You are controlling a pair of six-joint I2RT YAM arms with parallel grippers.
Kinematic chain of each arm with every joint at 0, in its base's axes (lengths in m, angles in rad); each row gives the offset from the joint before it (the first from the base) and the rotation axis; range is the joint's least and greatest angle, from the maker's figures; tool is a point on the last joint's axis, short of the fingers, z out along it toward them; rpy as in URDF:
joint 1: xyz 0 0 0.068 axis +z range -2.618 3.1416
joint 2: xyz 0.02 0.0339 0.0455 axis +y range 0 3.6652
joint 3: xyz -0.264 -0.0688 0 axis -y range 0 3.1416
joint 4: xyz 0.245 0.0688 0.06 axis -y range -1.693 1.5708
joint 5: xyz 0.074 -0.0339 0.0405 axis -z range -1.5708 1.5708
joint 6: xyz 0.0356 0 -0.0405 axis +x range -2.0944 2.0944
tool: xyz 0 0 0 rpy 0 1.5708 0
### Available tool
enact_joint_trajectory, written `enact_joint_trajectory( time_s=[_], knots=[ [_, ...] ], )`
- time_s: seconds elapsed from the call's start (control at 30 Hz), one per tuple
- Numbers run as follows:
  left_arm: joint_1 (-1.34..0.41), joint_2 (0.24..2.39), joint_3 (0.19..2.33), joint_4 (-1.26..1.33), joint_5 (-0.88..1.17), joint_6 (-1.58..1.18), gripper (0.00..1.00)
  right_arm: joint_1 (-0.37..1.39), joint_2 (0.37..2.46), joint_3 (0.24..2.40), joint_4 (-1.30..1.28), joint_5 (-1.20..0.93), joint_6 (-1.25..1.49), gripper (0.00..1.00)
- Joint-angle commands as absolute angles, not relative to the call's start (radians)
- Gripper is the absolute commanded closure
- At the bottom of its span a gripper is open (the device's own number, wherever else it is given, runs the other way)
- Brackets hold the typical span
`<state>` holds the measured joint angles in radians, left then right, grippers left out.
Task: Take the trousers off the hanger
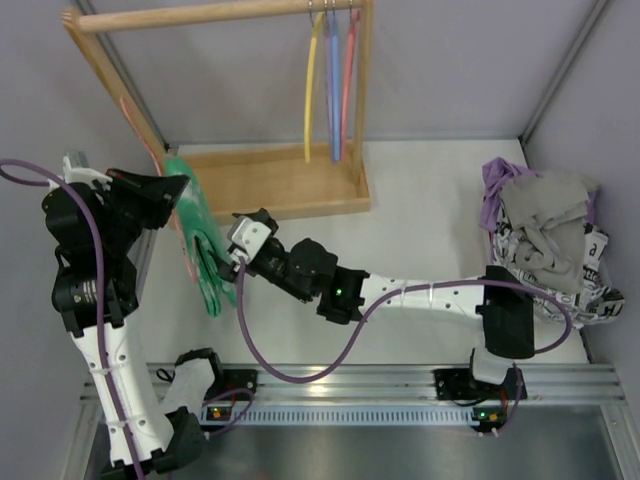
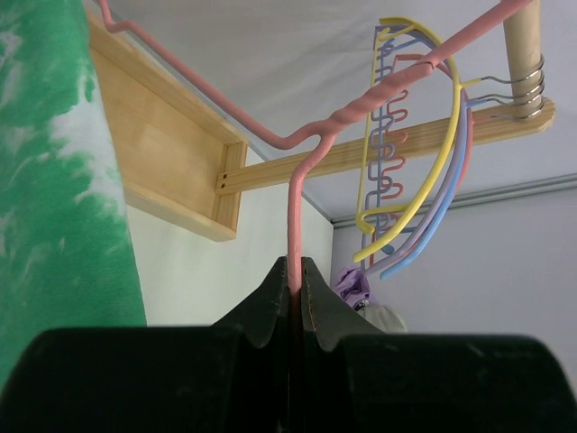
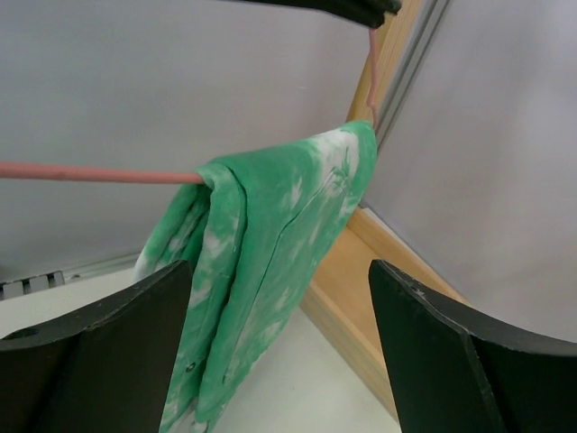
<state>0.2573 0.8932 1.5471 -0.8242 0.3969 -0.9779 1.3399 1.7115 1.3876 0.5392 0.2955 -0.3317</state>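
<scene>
The green speckled trousers (image 1: 203, 250) (image 3: 270, 225) (image 2: 54, 180) hang folded over the bar of the thin pink hanger (image 2: 293, 203) (image 3: 90, 172), at the left of the table beside the wooden rack. My left gripper (image 1: 165, 195) (image 2: 297, 271) is shut on the hanger's pink wire, just below its twisted neck, and holds it up. My right gripper (image 1: 232, 257) (image 3: 279, 266) is open and reaches in from the right. Its fingers stand on either side of the hanging trouser cloth, with a gap to the cloth on only one side.
A wooden rack (image 1: 275, 190) stands at the back, with yellow, blue and red hangers (image 1: 330, 85) on its top rail. A pile of grey, purple and printed clothes (image 1: 548, 240) lies at the right. Grey walls close in on the left, back and right.
</scene>
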Motion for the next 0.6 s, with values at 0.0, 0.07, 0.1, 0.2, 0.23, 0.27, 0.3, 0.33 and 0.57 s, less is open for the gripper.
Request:
enact_joint_trajectory(
  time_s=[0.0, 0.07, 0.1, 0.2, 0.23, 0.27, 0.3, 0.33, 0.57],
  knots=[
    [0.258, 0.884, 1.618, -0.660, 0.422, -0.997, 1.00, 1.356, 1.735, 1.448, 0.607, 0.295, -0.322, 0.20],
    [0.259, 0.884, 1.617, -0.660, 0.423, -0.997, 1.00, 1.356, 1.746, 1.459, 0.606, 0.287, -0.319, 0.22],
    [0.258, 0.884, 1.615, -0.660, 0.425, -0.999, 1.00, 1.355, 1.756, 1.460, 0.610, 0.285, -0.324, 0.22],
    [0.258, 0.885, 1.611, -0.660, 0.426, -1.002, 1.00, 1.355, 1.779, 1.471, 0.632, 0.291, -0.348, 0.23],
    [0.258, 0.885, 1.611, -0.661, 0.429, -1.000, 1.00, 1.355, 1.787, 1.474, 0.635, 0.291, -0.348, 0.24],
    [0.258, 0.885, 1.611, -0.660, 0.430, -1.000, 1.00, 1.353, 1.790, 1.483, 0.635, 0.293, -0.348, 0.24],
    [0.259, 0.885, 1.611, -0.660, 0.431, -1.000, 1.00, 1.350, 1.804, 1.488, 0.638, 0.296, -0.347, 0.26],
    [0.259, 0.887, 1.611, -0.660, 0.433, -1.002, 1.00, 1.348, 1.809, 1.493, 0.638, 0.304, -0.345, 0.28],
    [0.258, 0.882, 1.615, -0.658, 0.436, -1.014, 1.00, 1.338, 1.868, 1.543, 0.647, 0.319, -0.348, 0.35]
  ],
)
